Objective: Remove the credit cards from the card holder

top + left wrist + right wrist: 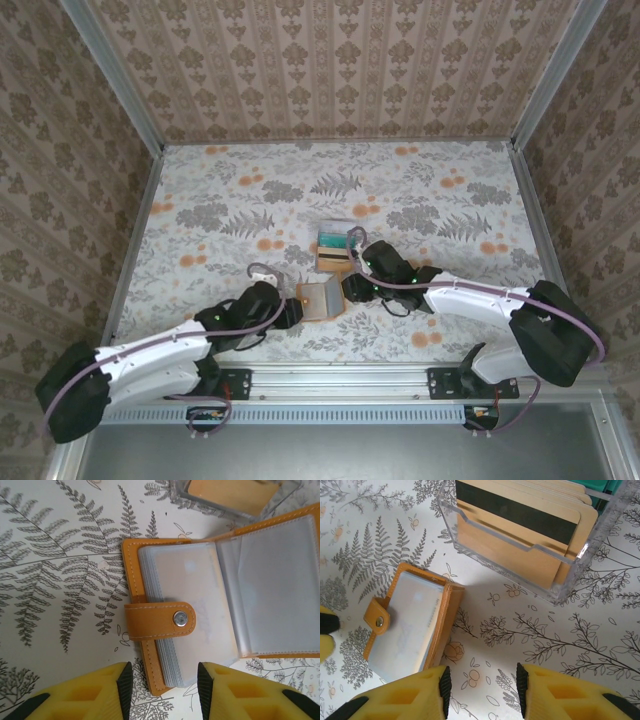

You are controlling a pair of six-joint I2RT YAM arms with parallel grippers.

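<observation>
Table (200, 200) under fern-and-blossom print cloth, with damask-papered walls on three sides. The left gripper (292, 312) sits just left of the card holder (320, 298). In the left wrist view its yellow fingers (100, 692) are spread apart with the holder's near corner lying between the tips; I cannot tell whether they touch it. The holder lies open on the cloth, its orange strap (155, 622) with metal snap folded across a stack of clear sleeves (185, 580). The front sleeve shows a pale face with faint marks, too blurred to read. The right gripper (350, 288) is just right of the holder, fingers apart over bare cloth with nothing between them. Just behind the holder stands a clear tray (555, 592). It holds the credit cards upright: orange-tan ones with a dark stripe (520, 515) in front, teal ones (600, 485) at the back. No print is legible on them.
</observation>
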